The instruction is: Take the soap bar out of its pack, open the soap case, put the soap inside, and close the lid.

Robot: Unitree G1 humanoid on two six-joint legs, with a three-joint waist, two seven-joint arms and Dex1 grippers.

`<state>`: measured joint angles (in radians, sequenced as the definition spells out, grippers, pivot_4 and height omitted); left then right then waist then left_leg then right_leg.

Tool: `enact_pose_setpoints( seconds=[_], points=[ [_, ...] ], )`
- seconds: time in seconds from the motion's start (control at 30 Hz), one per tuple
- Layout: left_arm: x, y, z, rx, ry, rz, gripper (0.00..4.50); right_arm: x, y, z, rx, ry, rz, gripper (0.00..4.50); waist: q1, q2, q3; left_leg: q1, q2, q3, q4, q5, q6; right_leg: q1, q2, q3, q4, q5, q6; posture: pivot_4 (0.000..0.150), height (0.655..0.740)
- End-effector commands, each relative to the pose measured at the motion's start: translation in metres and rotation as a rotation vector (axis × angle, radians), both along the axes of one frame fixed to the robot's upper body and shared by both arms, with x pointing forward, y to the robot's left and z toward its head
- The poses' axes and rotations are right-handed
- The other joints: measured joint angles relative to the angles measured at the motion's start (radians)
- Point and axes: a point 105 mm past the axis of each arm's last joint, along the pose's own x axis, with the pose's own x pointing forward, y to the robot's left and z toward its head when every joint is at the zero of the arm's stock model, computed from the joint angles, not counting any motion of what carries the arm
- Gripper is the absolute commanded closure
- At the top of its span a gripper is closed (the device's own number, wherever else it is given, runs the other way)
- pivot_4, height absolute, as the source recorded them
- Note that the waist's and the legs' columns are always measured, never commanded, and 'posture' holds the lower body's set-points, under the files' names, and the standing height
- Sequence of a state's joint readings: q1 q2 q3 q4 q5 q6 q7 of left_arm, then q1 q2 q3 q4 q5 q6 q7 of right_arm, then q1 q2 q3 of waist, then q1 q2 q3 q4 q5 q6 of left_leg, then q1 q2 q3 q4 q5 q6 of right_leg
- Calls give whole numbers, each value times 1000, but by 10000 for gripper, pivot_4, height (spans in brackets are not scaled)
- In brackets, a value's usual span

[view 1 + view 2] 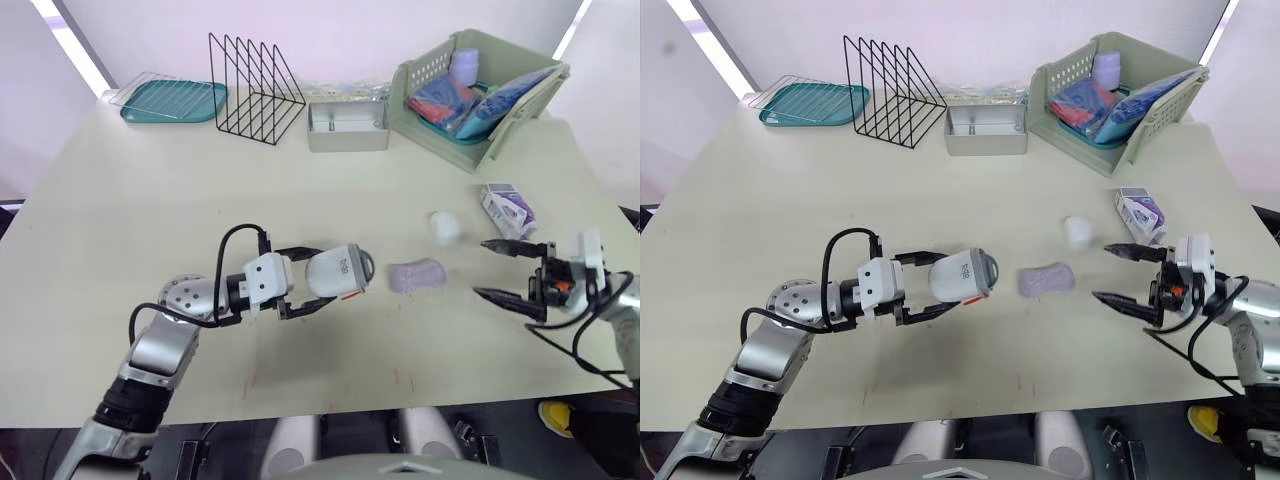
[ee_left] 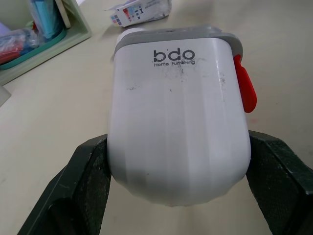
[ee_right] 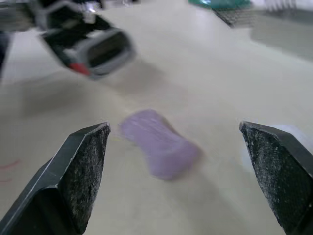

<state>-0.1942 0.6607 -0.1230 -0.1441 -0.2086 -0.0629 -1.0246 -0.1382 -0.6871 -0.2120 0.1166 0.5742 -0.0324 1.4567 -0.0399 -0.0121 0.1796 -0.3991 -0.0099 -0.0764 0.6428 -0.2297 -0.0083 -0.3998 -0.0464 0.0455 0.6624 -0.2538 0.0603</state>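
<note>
My left gripper is shut on the white soap case, holding it lifted a little above the table; its grey lid end and red latch face the middle of the table. The purple soap bar lies bare on the table just right of the case. My right gripper hangs open to the right of the soap, its fingers wide apart and pointing at the soap bar. The opened soap pack lies behind the right gripper.
A small white cap-like object stands behind the soap. At the back are a green basket of items, a grey metal tray, a black wire rack and a teal tray.
</note>
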Motion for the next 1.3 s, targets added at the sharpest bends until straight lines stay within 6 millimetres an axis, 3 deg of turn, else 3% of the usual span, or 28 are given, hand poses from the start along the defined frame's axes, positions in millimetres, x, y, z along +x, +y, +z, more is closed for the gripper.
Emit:
enact_pose_setpoints(
  seconds=[0.03, 0.23, 0.57, 0.83, 1.13, 1.3],
  points=[
    [4, 5, 11, 18, 3, -15, 10749, -19, 5, -9, -2, -87, 120, 561, 1, 0, 0, 0, 0, 0, 0, 0, 0, 1, 0, 0, 0, 0, 0, 1500, 7400],
    [12, 8, 9, 129, 30, 3, 10749, -24, 13, -24, 2, -82, 154, 561, 2, 0, 0, 1, 1, -1, 0, 0, 0, 2, -1, 0, 0, 0, 0, 1500, 7400],
    [9, 3, 8, 325, 79, -13, 10749, -31, 16, -30, 1, -84, 164, 561, 4, 0, 0, 1, -1, -2, 0, 0, 0, 2, 0, 0, 0, 0, 0, 1500, 7400],
    [11, -14, 10, 374, 133, -16, 10749, -27, 18, -35, -10, -79, 146, 561, 4, 0, 0, 2, -2, -2, 0, 0, 0, 3, 0, 0, 0, 0, 0, 1500, 7400],
    [28, -39, 17, 472, 150, -6, 10749, -20, 20, -38, -21, -86, 119, 561, 6, 0, 0, 1, -3, -3, 2, 0, 0, 4, 0, -1, 0, 0, 0, 1500, 7400],
    [27, -41, 17, 543, 148, -41, 10749, -19, 21, -38, -20, -88, 108, 561, 1, 0, 0, 1, -3, -3, 2, 0, 0, 4, 0, -1, 1, 0, 0, 1500, 7400]
  ],
)
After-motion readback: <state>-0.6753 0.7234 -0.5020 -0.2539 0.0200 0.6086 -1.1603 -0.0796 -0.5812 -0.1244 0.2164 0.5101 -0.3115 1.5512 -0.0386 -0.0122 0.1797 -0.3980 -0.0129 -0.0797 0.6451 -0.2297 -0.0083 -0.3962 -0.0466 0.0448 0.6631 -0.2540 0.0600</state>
